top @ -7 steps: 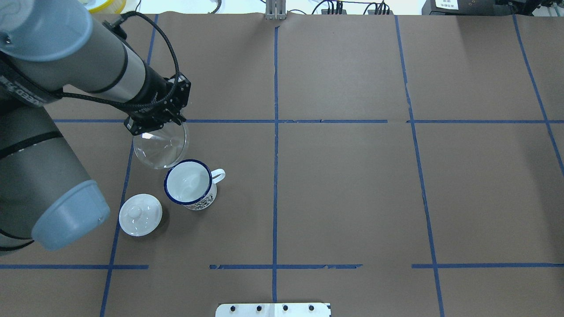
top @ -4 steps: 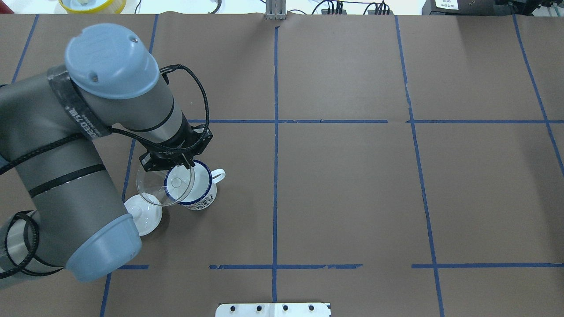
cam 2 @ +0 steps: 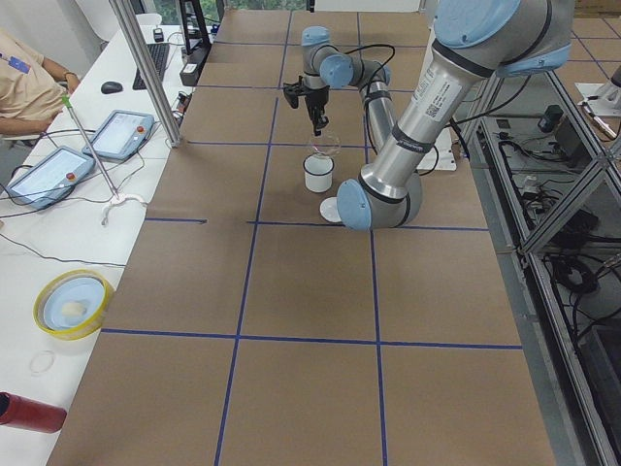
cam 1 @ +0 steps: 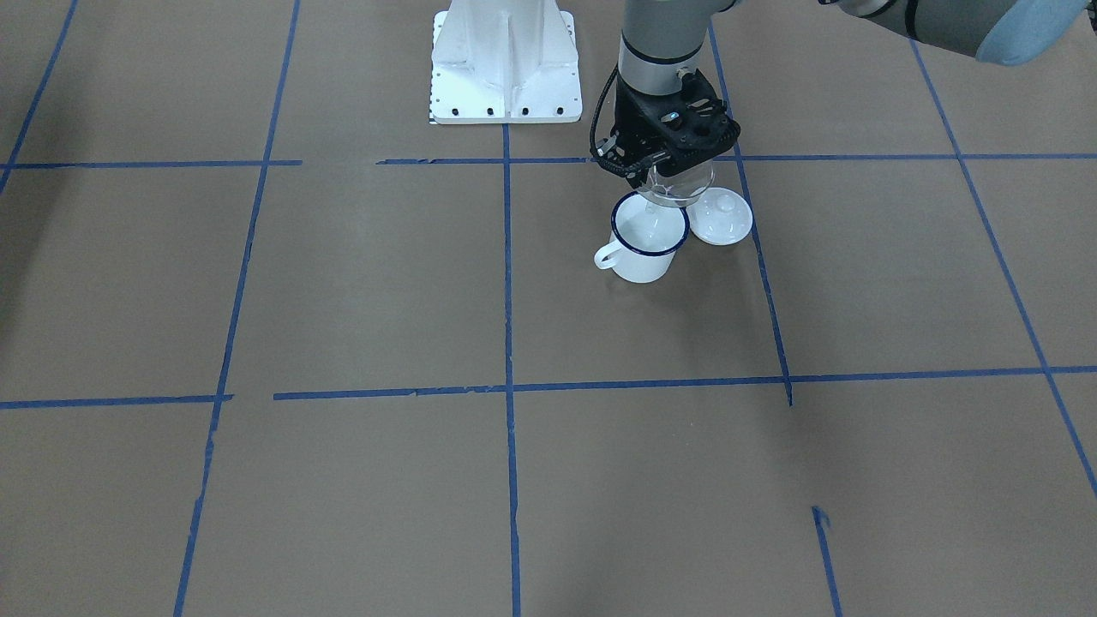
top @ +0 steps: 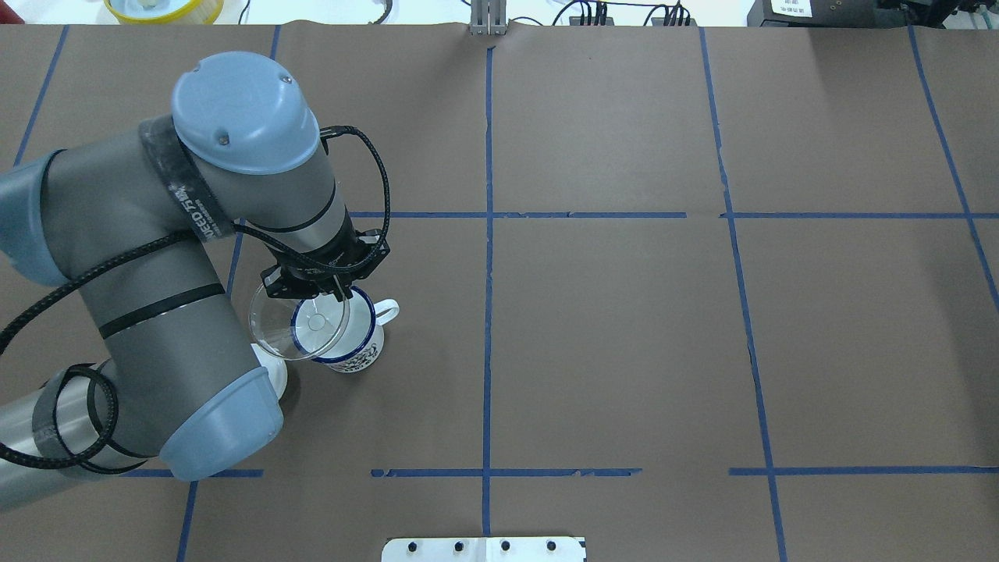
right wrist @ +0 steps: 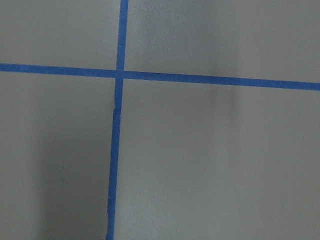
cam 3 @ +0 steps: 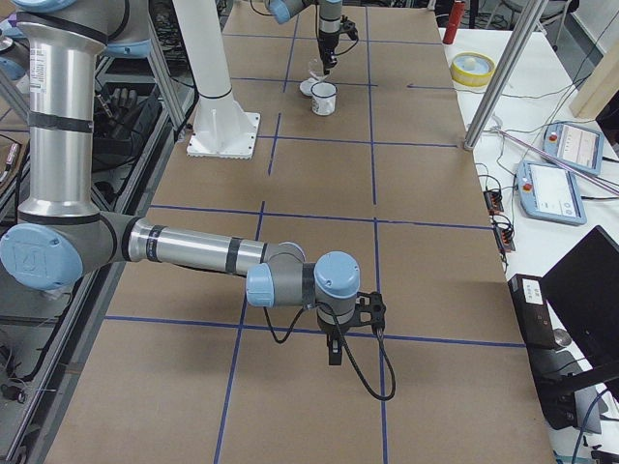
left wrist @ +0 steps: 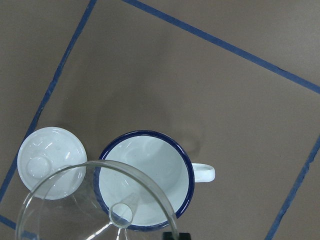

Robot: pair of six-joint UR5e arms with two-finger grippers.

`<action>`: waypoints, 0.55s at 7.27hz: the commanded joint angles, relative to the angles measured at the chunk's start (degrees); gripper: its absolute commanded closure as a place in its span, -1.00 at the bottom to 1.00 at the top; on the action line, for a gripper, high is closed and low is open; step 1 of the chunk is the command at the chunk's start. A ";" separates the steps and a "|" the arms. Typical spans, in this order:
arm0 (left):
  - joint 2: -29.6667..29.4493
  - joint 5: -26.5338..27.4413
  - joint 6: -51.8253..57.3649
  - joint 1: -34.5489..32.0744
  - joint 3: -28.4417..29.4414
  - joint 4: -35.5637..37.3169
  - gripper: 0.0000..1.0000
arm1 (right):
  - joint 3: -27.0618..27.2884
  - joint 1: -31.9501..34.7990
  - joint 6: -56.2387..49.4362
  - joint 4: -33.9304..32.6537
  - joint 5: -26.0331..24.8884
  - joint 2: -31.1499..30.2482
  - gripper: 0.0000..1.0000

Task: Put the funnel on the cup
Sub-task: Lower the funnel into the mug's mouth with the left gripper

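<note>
overhead and front views opposed, sharing cup

Grey arm; pale-blue caps; black braided cable.

funnel above cup, offset left, stem over cup's mouth | lid just left of cup | cup handle points right | group on left half of table

Arm strap: black band round the grey left robot arm — white lettering, roughly "UFED", rest unclear.
Mug side: white enamel mug with dark blue rim — dark print, unreadable.
</note>
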 commanded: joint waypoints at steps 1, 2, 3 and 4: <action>-0.73 0.00 0.52 0.04 6.98 -5.82 1.00 | 0.00 0.00 0.00 0.00 0.00 0.00 -1.00; -0.56 0.00 0.60 0.22 8.32 -7.50 1.00 | 0.00 0.00 0.00 0.00 0.00 0.00 -1.00; -0.47 -0.09 1.65 0.22 8.25 -7.43 1.00 | 0.00 0.00 0.00 0.00 0.00 0.00 -1.00; -0.12 0.00 2.01 0.22 8.34 -7.43 1.00 | 0.00 0.00 0.00 0.00 0.00 0.00 -1.00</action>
